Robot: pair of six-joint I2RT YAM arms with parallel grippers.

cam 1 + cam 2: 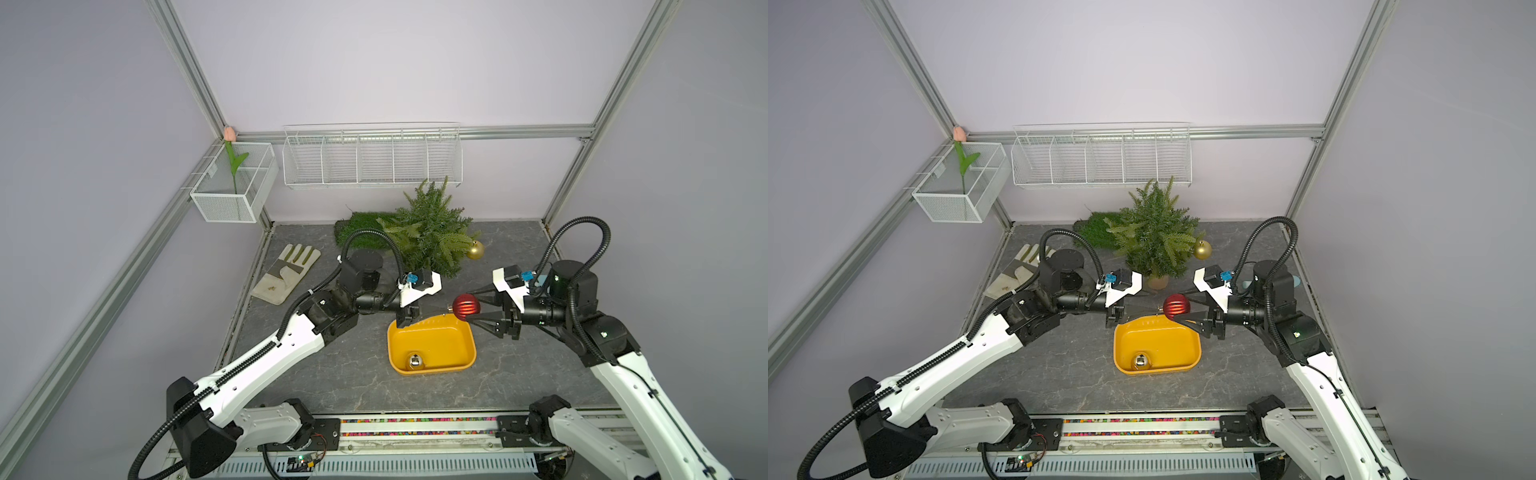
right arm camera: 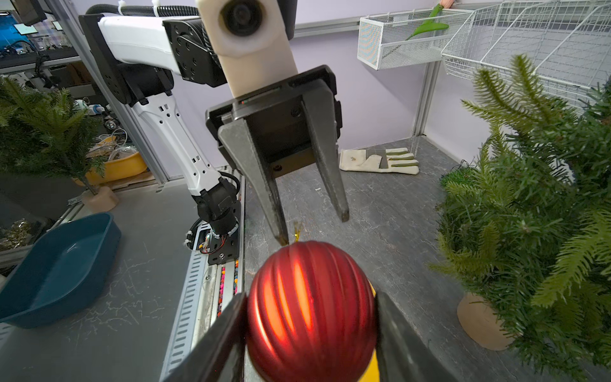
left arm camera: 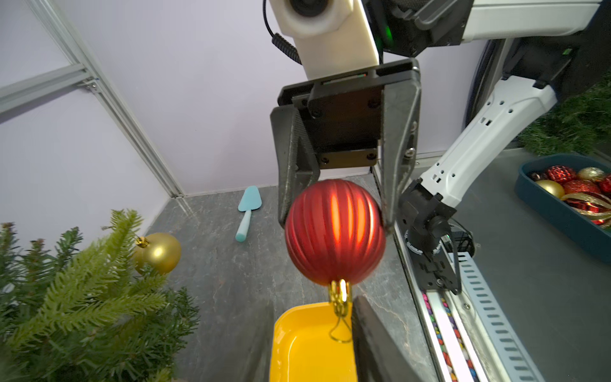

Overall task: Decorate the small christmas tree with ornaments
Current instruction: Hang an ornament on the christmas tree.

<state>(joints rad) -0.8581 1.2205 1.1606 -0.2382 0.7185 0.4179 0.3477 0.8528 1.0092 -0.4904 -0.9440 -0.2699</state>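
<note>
Right, status: red ornament [image 1: 466, 306] is off the table, pinched across its belly by the right gripper [image 1: 469, 306]. It hovers over the far rim of the yellow tray [image 1: 436, 340], near the small christmas tree [image 1: 428, 237] but clear of it. Left gripper [image 2: 313, 228] faces it cap-end on, jaws apart, holding nothing. One fingertip [image 2: 281, 238] sits right beside the hanger loop [image 2: 297, 233] (contact or not, can't tell).

Handling guess: light, hollow, thin shell, so it likely cracks if squeezed hard. Ribbed matte skin should slip less than a mirror finish. Body grip is fine for carrying. For hanging, take the cap [image 3: 340, 291] or the loop, which looks thin and bendy.

View notes:
- Both wrist views show the gap between the left jaws; in the top views they read as one dark wedge.
- Left wrist view shows cap and loop clearly, plus the gold ornament [image 3: 158, 253] hung on a branch tip.
- Both top views show the silver ornament [image 1: 415, 361] lying in the tray, which neither wrist view shows.
</note>
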